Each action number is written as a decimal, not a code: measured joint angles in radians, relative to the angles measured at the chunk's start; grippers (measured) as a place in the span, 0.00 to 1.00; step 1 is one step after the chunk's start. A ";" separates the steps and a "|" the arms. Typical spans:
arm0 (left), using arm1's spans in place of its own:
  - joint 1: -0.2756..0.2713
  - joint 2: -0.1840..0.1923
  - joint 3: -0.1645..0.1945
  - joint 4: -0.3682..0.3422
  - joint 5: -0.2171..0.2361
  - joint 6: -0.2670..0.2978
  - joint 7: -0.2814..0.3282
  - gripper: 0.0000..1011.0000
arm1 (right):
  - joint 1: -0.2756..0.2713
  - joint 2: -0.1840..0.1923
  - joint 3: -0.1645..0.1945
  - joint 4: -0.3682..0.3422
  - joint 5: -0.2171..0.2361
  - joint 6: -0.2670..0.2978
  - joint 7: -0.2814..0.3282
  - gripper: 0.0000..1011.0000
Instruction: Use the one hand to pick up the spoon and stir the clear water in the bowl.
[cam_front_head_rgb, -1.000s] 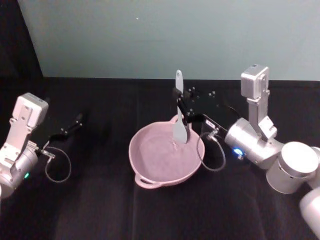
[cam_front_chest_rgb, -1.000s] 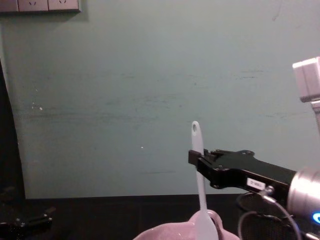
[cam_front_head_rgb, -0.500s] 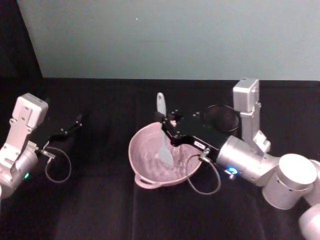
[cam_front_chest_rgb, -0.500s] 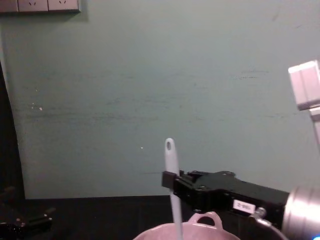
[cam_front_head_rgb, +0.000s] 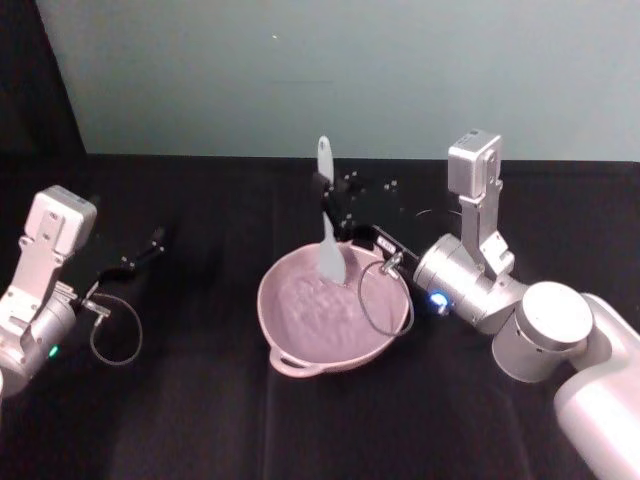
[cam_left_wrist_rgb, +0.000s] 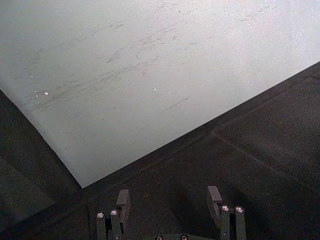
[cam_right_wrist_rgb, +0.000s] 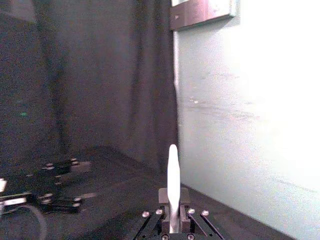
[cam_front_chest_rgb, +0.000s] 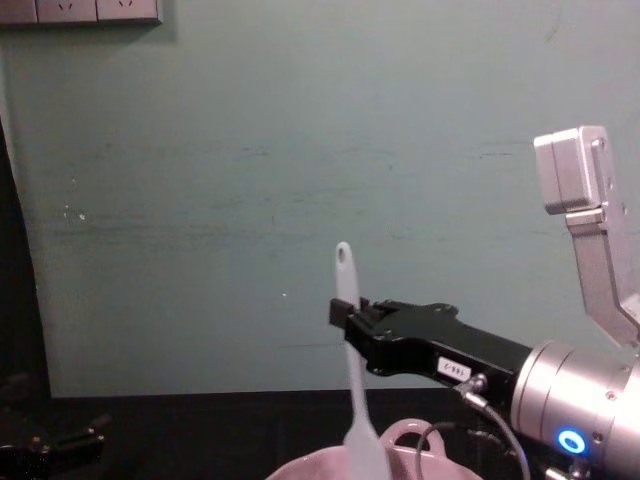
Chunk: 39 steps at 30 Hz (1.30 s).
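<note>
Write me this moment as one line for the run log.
phase: stir | right gripper: shut on spoon, handle up, head in bowl | left gripper: open, parked at left

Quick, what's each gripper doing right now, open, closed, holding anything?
Left gripper: open, holding nothing, off to the left.
Right gripper: shut on the spoon handle, head down in the bowl.

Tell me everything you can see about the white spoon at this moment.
The spoon is white and looks like plastic, with a slim handle that has an oval hole at its tip and a wide flat head. It stands nearly upright, head down, inside the far side of the pink bowl. The right gripper is shut on its handle, below the hole.
</note>
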 joint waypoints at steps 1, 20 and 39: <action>0.000 0.000 0.000 0.000 0.000 0.000 0.000 1.00 | 0.003 -0.001 0.004 0.005 -0.006 -0.005 -0.005 0.12; 0.000 0.000 0.000 0.000 0.000 0.000 0.000 1.00 | -0.131 0.102 0.048 -0.207 0.032 0.139 0.052 0.12; 0.000 0.000 0.000 0.000 0.000 0.000 0.000 1.00 | -0.031 -0.040 0.005 -0.001 0.015 -0.002 0.011 0.12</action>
